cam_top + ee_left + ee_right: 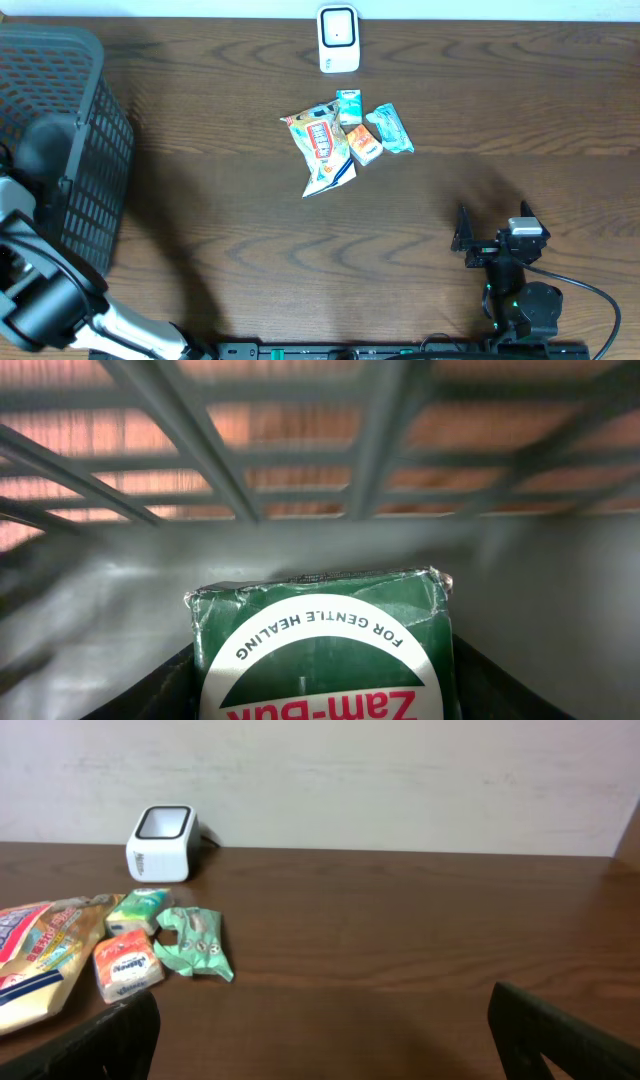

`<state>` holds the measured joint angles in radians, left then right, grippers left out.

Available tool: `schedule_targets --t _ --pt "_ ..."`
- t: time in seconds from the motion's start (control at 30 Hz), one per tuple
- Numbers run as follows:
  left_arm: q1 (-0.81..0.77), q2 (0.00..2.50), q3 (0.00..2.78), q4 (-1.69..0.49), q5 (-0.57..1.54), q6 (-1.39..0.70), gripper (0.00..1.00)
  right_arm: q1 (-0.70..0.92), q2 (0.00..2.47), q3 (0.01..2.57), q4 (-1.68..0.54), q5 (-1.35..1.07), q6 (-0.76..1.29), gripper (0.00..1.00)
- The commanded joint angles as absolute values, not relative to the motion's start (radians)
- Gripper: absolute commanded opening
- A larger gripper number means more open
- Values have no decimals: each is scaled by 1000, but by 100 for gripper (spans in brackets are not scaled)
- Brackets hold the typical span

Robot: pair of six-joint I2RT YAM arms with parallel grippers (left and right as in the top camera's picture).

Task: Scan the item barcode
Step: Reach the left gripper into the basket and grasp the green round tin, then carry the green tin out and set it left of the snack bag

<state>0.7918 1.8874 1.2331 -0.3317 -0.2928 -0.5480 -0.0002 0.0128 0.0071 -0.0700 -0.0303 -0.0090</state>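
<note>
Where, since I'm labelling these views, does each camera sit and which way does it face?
Overhead: above the table, facing down on basket, scanner, packets; left arm, right gripper show.
Left wrist: inside the basket, facing its mesh wall; green box between own fingers.
Right wrist: low, facing scanner and packets; own fingers show.
Shared: overhead and right wrist both see scanner, packets.

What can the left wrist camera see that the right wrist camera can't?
Only the left wrist camera shows a green box inside the gray basket. Only the right wrist camera shows the white scanner, the snack packets and the pale wall. Both show the brown table; the left one glimpses it through the basket bars.
</note>
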Motion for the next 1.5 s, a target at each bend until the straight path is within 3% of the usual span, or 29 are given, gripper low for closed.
schedule_targets --t 0.0,0.37,0.5,0.67,1.03,1.2,1.47 --pt "789 1732 1242 -333 -206 -532 61 -5 11 6 -74 -33 -16 99" --pt "721 1337 1242 -296 152 -674 61 -5 11 6 -74 -32 -16 99" --pt "608 1231 1242 -277 158 -686 61 -5 11 6 -74 -32 -16 99" --pt "355 1186 1241 -270 157 -686 61 -5 11 6 -74 -32 -16 99" --pt "-177 1387 1241 -271 -30 -410 61 -5 11 6 -74 -32 -16 99" --pt "-268 1567 1241 -270 -102 -362 61 -5 11 6 -74 -32 -16 99" --pt "-281 1827 1241 -270 -102 -362 61 -5 11 6 -74 -32 -16 99"
